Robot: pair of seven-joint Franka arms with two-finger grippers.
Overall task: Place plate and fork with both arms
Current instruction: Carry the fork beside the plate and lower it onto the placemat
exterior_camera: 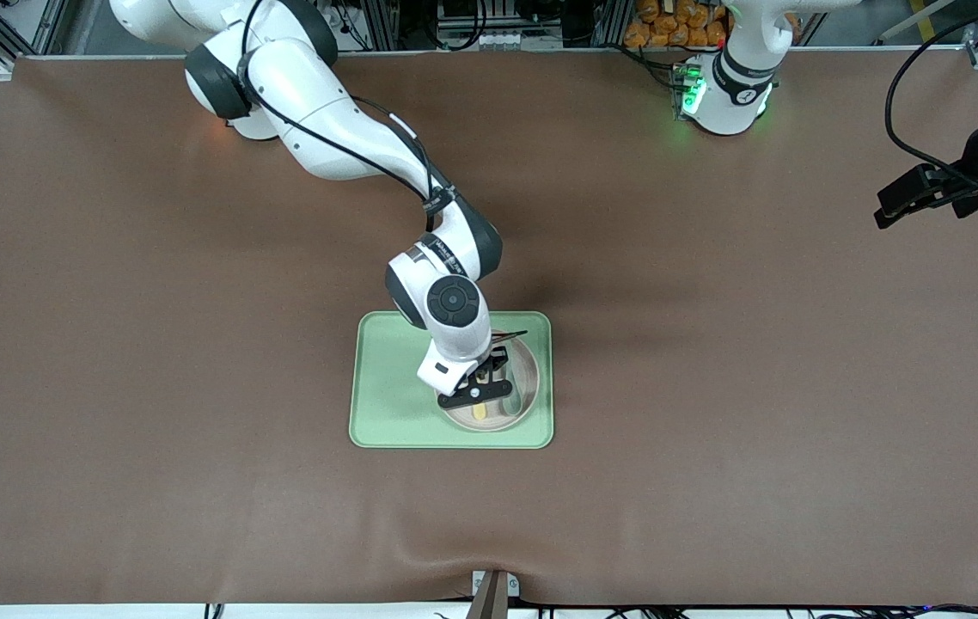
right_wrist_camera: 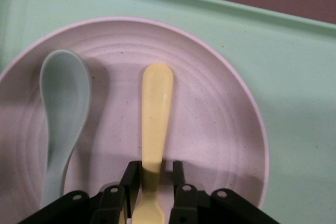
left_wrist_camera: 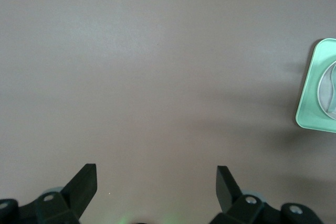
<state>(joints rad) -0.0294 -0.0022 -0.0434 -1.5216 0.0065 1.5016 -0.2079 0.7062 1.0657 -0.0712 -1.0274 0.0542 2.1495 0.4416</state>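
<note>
The light green tray (exterior_camera: 386, 378) holds the beige-pink plate (right_wrist_camera: 210, 114) at its three-o'clock half, in the plate lie a muted green spoon (right_wrist_camera: 63, 108) and the pale yellow fork (right_wrist_camera: 156, 108) side by side, the right gripper (right_wrist_camera: 149, 192) closing around the fork, while the left gripper (left_wrist_camera: 156, 184) waits, fingers apart, over bare table.

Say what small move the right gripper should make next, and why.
Probably finish closing, then lift straight up: the right gripper has its fingers either side of the fork, which lies in the plate beside the spoon. The left gripper waits open over bare table.
</note>
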